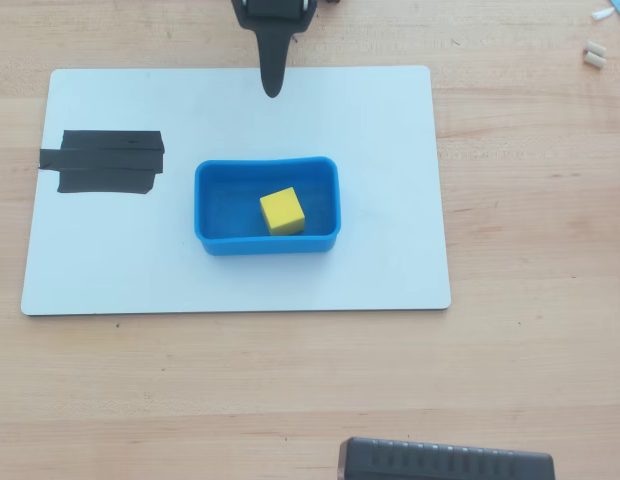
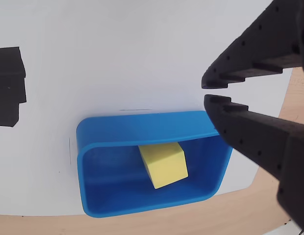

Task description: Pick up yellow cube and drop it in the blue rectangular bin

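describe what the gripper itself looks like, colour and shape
The gripper is matte black plastic. In the wrist view its fingers are thick, tapering wedges with stepped ridges and small dimples along the inner edges. From overhead it narrows to one rounded black tip. No cables or markings show.

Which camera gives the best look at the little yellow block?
The overhead view: the yellow cube lies in plain sight on the floor of the blue rectangular bin, with nothing covering it. The wrist view shows it larger, but the bin's wall hides part of it.
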Robot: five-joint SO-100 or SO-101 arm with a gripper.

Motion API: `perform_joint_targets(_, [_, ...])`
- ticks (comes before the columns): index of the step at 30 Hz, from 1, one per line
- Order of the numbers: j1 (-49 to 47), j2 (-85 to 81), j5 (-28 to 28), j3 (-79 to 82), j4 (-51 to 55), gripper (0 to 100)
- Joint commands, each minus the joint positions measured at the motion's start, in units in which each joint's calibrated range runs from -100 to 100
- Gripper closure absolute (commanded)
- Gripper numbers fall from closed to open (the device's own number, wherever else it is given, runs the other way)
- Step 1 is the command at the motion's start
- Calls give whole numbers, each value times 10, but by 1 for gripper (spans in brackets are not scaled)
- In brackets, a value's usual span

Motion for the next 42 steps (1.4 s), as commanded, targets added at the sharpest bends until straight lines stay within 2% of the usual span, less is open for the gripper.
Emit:
perform_joint_targets(1, [-9, -134, 7, 109, -65, 100])
perform_joint_targets(8, [-10, -268, 11, 238, -83, 100])
perform_joint_targets(11, [-22, -377, 11, 306, -61, 100])
perform_joint_targets(42, [13, -377, 12, 319, -29, 100])
